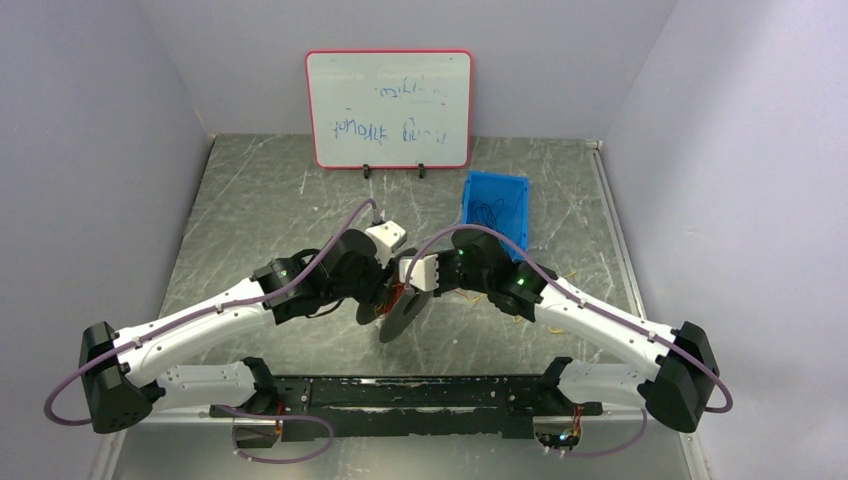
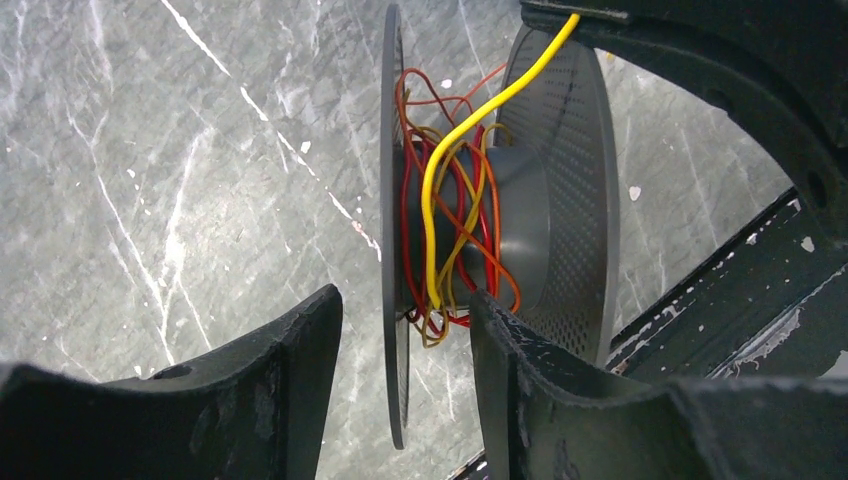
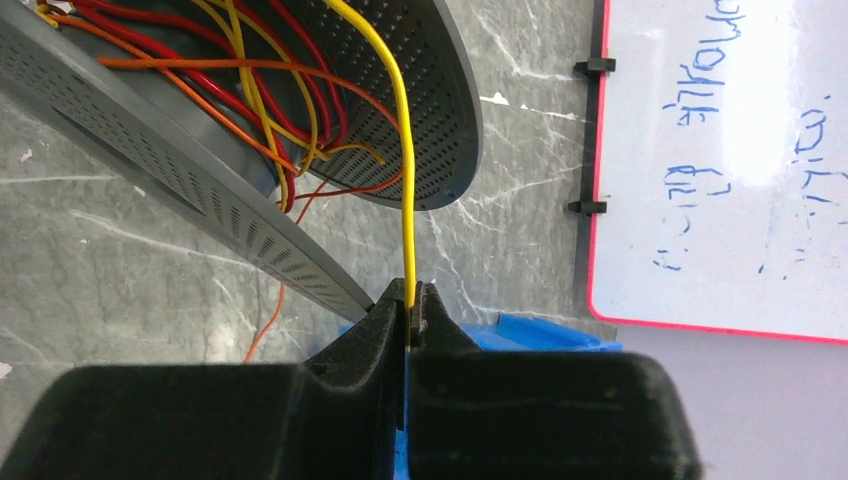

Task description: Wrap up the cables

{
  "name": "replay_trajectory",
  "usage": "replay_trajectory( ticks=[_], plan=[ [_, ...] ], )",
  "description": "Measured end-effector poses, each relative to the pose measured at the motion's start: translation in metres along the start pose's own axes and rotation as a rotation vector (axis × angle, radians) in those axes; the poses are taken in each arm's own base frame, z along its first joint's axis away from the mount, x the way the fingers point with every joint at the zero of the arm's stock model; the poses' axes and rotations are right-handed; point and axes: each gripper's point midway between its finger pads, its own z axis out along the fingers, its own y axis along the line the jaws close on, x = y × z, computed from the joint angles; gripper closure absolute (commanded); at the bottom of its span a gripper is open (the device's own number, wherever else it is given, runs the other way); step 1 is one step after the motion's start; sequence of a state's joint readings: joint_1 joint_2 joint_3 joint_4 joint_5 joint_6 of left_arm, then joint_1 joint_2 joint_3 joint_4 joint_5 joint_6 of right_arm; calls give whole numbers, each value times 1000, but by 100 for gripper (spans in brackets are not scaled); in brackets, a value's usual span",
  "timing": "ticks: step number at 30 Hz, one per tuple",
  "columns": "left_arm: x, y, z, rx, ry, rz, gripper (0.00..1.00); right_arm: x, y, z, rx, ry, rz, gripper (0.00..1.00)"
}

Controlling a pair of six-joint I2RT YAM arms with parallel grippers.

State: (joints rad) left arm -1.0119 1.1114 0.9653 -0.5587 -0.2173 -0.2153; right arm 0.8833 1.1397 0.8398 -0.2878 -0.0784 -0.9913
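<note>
**Yellow cable (image 3: 405, 150) clamped in the right tool (image 3: 410, 298), left tool (image 2: 405, 300) apart at the spool (image 2: 560, 200)**

On the left, the left tool stands with its two fingers (image 2: 250, 390) apart. The thin left flange of the grey spool runs edge-on down into the gap between them, and no contact with either finger shows. Just ahead of this tool, on the spool's hub, sit the cables (image 2: 465, 235): red, orange and yellow strands wound loosely and crossing one another between the two flanges. One brighter yellow cable climbs off the hub, up and to the right past the perforated right flange. The grey marbled table (image 2: 150, 150) lies beneath the spool.

On the right, the right tool has its fingers pressed together on that yellow cable, which runs straight from the pinch up to the spool just ahead. An orange strand hangs from the spool toward the table, left of the tool. Beyond the fingers a blue bin (image 3: 540, 335) shows. To the right of the tool stands a whiteboard (image 3: 730, 150) with a red frame and blue writing.
</note>
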Motion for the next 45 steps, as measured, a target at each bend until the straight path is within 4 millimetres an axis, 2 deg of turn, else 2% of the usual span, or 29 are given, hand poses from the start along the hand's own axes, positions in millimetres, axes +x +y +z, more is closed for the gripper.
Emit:
replay_trajectory(
  ticks=[13,16,23,34,38,41,45],
  plan=[
    [15,10,2,-42,49,5,43,-5,5,13,-21,-14,-11,100],
    [14,5,7,-25,50,4,43,-11,9,18,-29,-31,-27,100],
    [15,3,8,-16,55,7,47,-11,9,21,-16,-44,-29,100],
    [14,2,9,-4,53,2,65,-16,12,22,-28,-75,-31,100],
    [14,2,9,-1,52,-1,78,-21,15,23,-39,-93,-37,100],
    [12,2,10,0,48,-1,92,-22,19,25,-52,-98,-42,100],
    [12,2,10,5,48,-3,93,-23,20,27,-54,-100,-43,100]
  ],
)
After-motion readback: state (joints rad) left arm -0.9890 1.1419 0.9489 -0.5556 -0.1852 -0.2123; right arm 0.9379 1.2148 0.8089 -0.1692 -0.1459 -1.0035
